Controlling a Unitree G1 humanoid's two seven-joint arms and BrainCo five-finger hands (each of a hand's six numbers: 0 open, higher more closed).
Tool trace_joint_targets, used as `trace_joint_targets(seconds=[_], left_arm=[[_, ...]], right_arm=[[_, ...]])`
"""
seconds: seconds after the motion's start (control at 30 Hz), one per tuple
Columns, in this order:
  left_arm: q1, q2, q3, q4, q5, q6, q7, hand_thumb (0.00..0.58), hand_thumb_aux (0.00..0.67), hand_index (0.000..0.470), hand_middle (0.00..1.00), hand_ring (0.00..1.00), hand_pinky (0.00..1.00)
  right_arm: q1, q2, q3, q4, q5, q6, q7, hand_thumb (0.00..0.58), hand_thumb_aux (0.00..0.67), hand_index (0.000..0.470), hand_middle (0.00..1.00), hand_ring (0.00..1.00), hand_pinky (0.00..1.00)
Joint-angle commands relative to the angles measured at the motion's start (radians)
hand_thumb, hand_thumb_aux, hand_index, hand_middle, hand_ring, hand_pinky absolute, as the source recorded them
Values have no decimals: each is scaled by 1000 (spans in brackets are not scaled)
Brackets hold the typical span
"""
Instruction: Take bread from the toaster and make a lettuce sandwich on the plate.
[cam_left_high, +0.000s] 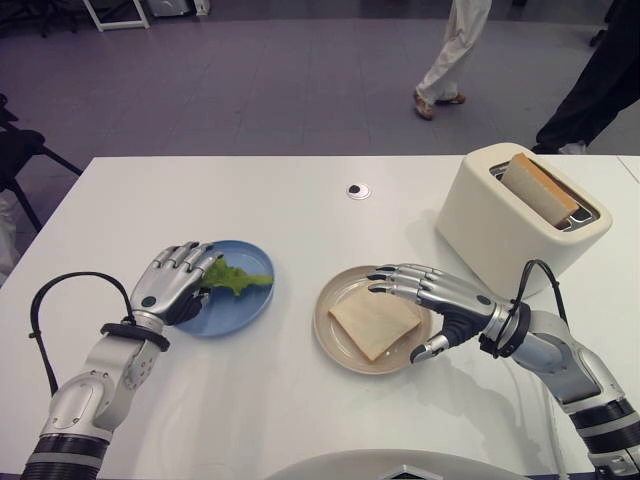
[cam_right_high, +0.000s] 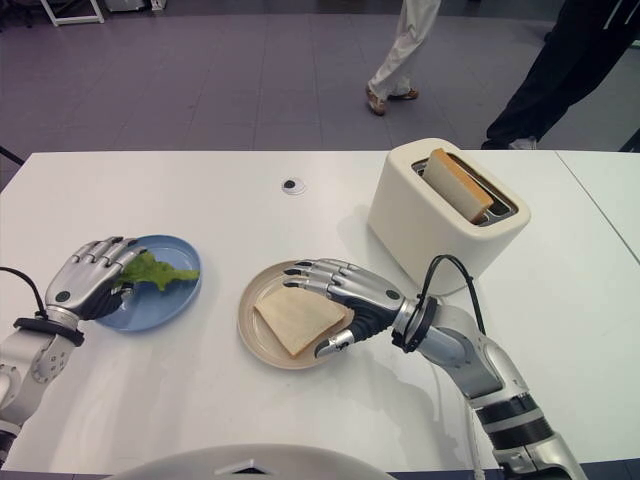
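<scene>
Left hand (cam_left_high: 172, 283) is open at the lettuce (cam_left_high: 240, 278), leaf stretching rightward toward the bread (cam_left_high: 372, 325) beneath the open-fingered, empty right hand (cam_left_high: 430, 290).

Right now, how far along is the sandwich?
Done: one bread slice lies on the beige plate, under the open right hand. In hand: nothing; the left hand is open at the lettuce on the blue plate. Left: lettuce onto the bread, then the second slice, still in the toaster.
</scene>
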Motion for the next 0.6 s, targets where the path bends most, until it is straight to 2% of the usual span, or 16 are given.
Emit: trace_joint_targets(seconds=[0.03, 0.2, 0.37, 0.4, 0.43, 0.47, 0.6], left_arm=[[24, 5, 56, -57, -64, -14, 1, 580, 670, 470, 0, 0, 0], [40, -5, 93, -119, -143, -41, -33, 580, 670, 470, 0, 0, 0], [30, -9, 45, -45, -115, -48, -43, 580, 670, 470, 0, 0, 0], [25, -17, 31, -28, -129, -48, -61, 520, 455, 319, 0, 0, 0], [21, -24, 18, -9, -146, -49, -80, 234, 152, 107, 0, 0, 0], [18, -32, 7, 9, -165, -49, -97, 0, 0, 0, 0, 0, 0], [6, -34, -10, 53, -183, -44, -124, 0, 0, 0, 0, 0, 0]], right_arm=[[-9, 7, -20, 9, -20, -1, -13, 0, 0, 0, 0, 0, 0], [-10, 20, -36, 20, -25, -1, -39, 0, 0, 0, 0, 0, 0], [5, 22, -35, 27, -24, -2, -48, 0, 0, 0, 0, 0, 0], [5, 22, -34, 29, -23, -3, -47, 0, 0, 0, 0, 0, 0], [4, 23, -32, 31, -22, -4, -46, 0, 0, 0, 0, 0, 0], [4, 24, -30, 34, -22, -4, -46, 0, 0, 0, 0, 0, 0], [4, 26, -24, 39, -21, -8, -43, 0, 0, 0, 0, 0, 0]])
